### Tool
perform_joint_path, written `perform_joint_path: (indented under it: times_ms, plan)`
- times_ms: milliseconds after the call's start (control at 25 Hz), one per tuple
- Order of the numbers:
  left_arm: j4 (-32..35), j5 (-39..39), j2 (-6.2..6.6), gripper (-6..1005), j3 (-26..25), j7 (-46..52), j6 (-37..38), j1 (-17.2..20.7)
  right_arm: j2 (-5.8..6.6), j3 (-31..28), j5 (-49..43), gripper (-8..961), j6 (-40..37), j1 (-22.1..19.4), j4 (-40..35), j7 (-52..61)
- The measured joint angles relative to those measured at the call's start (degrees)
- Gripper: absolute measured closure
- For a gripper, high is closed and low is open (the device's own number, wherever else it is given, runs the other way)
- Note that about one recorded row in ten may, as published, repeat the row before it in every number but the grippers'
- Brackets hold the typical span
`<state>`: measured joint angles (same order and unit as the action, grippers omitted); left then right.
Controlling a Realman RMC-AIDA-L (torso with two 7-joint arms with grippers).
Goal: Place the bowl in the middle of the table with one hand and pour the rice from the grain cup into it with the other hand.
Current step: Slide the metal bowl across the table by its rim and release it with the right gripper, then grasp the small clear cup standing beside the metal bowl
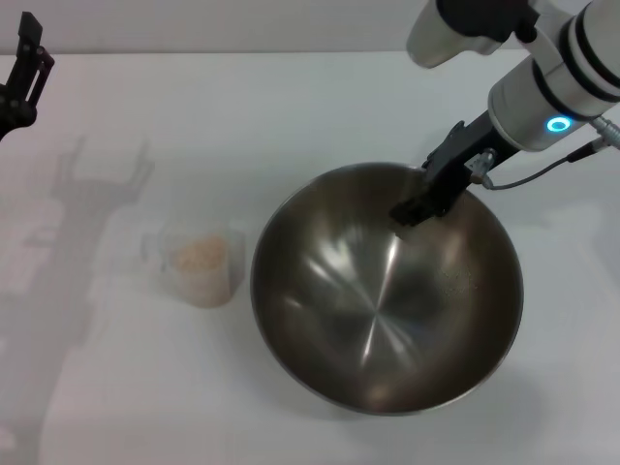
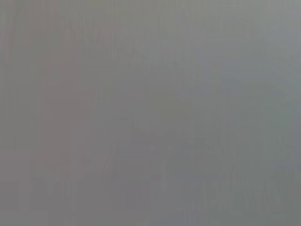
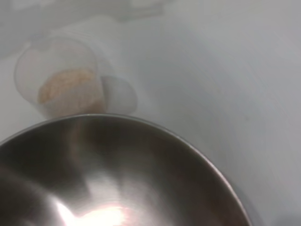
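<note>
The large steel bowl [image 1: 387, 300] sits on the white table [image 1: 242, 107], a little right of the middle. My right gripper [image 1: 418, 205] is at the bowl's far rim, opening, with one finger inside the bowl. The clear grain cup [image 1: 201, 263] stands upright just left of the bowl, with beige rice [image 1: 199, 254] in its bottom. The right wrist view shows the bowl's inside [image 3: 117, 174] and, beyond its rim, the cup [image 3: 61, 70] with rice [image 3: 68, 89]. My left gripper [image 1: 24, 73] hangs at the far left, well away from the cup.
Shadows of the arms fall on the table left of the cup. The right arm's cable [image 1: 542, 172] hangs beside the bowl's far right rim. The left wrist view shows only a plain grey surface.
</note>
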<state>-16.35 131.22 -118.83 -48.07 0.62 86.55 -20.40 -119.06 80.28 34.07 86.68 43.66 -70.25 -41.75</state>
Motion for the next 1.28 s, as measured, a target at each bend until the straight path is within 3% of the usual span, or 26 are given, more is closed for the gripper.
perform_joint_path:
  times_ms: [160, 360, 520, 680, 720, 760, 800, 920, 1080, 1280]
  plan:
    - [0.00, 0.00, 0.00, 136, 0.00, 0.00, 0.92, 0.40, -0.02, 1.40, -0.04, 479, -0.32, 0.03, -0.16, 0.82]
    - [0.00, 0.00, 0.00, 136, 0.00, 0.00, 1.42, 0.53, -0.10, 1.91, -0.13, 479, -0.33, -0.52, -2.12, 1.39]
    - [0.00, 0.00, 0.00, 136, 0.00, 0.00, 1.59, 0.56, -0.30, 2.47, -0.17, 479, -2.47, -2.67, -9.25, 2.13]
    - [0.00, 0.00, 0.00, 136, 0.18, 0.00, 1.77, 0.72, -0.30, 4.20, -1.59, 479, -9.85, -4.86, -16.70, 2.28]
    - [0.00, 0.00, 0.00, 136, 0.18, 0.00, 1.77, 0.72, -0.29, 5.18, -2.43, 479, -12.90, -5.58, -17.95, 2.32]
    - [0.00, 0.00, 0.00, 136, 0.18, 0.00, 1.79, 0.72, -0.32, 8.26, -4.96, 479, -21.04, -7.89, -20.18, 2.54]
    - [0.00, 0.00, 0.00, 136, 0.18, 0.00, 1.79, 0.72, -0.32, 8.26, -4.96, 479, -21.04, -7.89, -20.18, 2.54]
    - [0.00, 0.00, 0.00, 136, 0.15, 0.00, 1.80, 0.72, -0.41, 15.06, -10.35, 479, -37.23, -13.01, -21.60, 3.73]
    - [-0.04, 0.00, 0.00, 135, 0.05, 0.00, 1.81, 0.71, -0.59, 24.00, -18.48, 479, -65.44, -21.70, -19.81, 7.78]
    - [-0.18, 0.00, 0.00, 135, 0.02, 0.00, 1.82, 0.68, -0.83, 28.13, -19.19, 479, -97.46, -30.10, -12.14, 12.98]
